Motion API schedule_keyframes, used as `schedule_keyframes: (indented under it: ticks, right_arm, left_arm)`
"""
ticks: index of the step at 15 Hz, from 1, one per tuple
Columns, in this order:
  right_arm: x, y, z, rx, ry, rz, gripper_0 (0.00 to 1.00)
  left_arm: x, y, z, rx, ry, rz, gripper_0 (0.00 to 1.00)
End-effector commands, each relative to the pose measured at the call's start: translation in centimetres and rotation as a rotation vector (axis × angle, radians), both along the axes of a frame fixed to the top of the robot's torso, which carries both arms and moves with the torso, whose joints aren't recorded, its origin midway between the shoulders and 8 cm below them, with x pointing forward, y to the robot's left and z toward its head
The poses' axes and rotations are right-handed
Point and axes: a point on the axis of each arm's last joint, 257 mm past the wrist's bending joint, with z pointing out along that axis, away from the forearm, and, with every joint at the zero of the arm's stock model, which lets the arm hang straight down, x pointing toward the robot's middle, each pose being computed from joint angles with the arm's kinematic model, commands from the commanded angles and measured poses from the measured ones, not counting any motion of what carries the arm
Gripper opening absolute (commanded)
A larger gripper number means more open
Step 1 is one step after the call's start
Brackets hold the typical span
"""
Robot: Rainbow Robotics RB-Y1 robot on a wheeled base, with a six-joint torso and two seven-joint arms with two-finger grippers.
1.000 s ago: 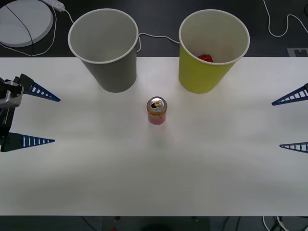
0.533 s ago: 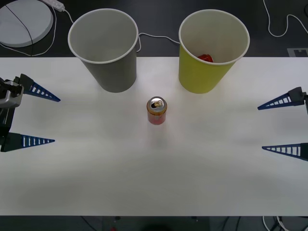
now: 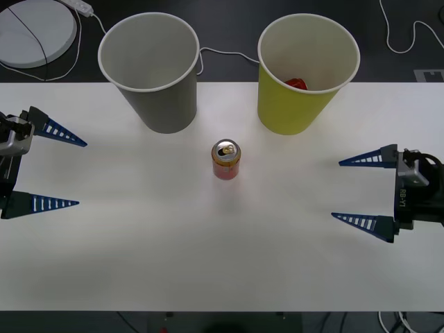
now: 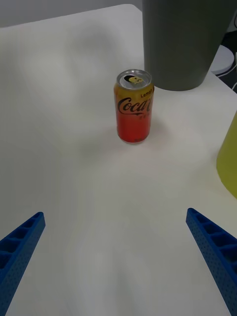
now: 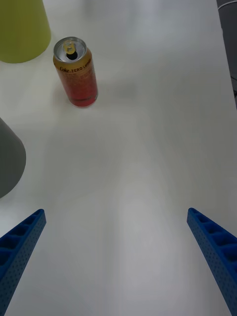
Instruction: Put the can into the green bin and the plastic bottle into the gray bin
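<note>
1 can stands upright on the table, not yet in the green bin; right gripper spread apart nearby, left gripper likewise, idle

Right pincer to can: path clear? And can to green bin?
Nothing visible blocks either. Bare table lies between the open right pincer and the upright can. The green bin stands behind the can toward the right, the gray bin off to the other side.
</note>
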Motion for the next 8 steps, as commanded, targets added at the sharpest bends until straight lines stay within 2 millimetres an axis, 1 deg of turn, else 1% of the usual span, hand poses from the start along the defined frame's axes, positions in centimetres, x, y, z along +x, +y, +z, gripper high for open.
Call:
schedule_keyframes:
  ticks: [1,4,8]
  right_arm:
    - [0.3,2.2,-1.6,0.060,0.014,-0.061,1.00]
    - [0.4,4.3,-2.7,0.108,0.025,-0.133,1.00]
    - [0.7,7.5,-4.2,0.192,0.083,-0.226,1.00]
  left_arm:
    - [0.0,0.0,0.0,0.000,0.000,0.000,1.00]
    - [0.0,0.0,0.0,0.000,0.000,0.000,1.00]
    - [0.0,0.0,0.0,0.000,0.000,0.000,1.00]
